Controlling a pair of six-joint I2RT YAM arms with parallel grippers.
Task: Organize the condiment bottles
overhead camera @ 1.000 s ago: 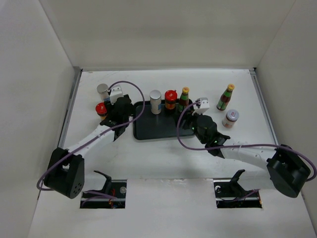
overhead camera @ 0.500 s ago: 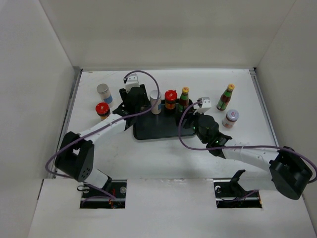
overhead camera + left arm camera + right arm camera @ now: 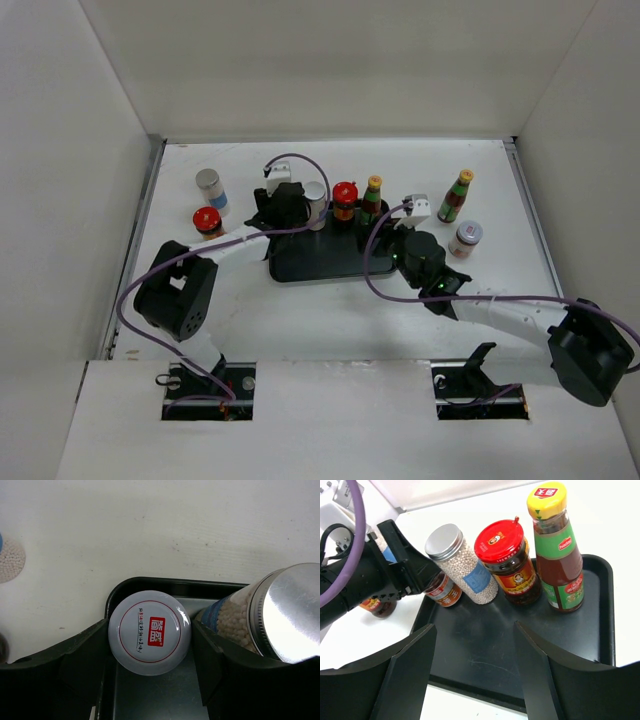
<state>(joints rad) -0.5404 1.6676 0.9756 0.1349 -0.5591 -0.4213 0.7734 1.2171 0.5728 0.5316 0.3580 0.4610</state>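
Note:
My left gripper (image 3: 292, 212) is at the black tray's (image 3: 320, 266) back-left corner, shut on a short pale-lidded jar (image 3: 149, 632) with a red logo on its lid. The jar's orange label shows in the right wrist view (image 3: 442, 591). Right beside it on the tray stand a silver-capped shaker (image 3: 316, 203), a red-lidded jar (image 3: 345, 199) and a green yellow-capped bottle (image 3: 371, 199). My right gripper (image 3: 475, 680) is open and empty over the tray's right front. A shaker (image 3: 210, 187) and a red-lidded jar (image 3: 206, 222) stand on the table at the left.
A second green bottle (image 3: 456, 196) and another short pale-lidded jar (image 3: 465, 238) stand on the table right of the tray. White walls enclose the table on three sides. The left arm's purple cable (image 3: 300, 165) loops above the tray's back edge.
My left arm has swung right from beside the red-lidded jar on the table to the tray's back-left corner. My right gripper has shifted only slightly.

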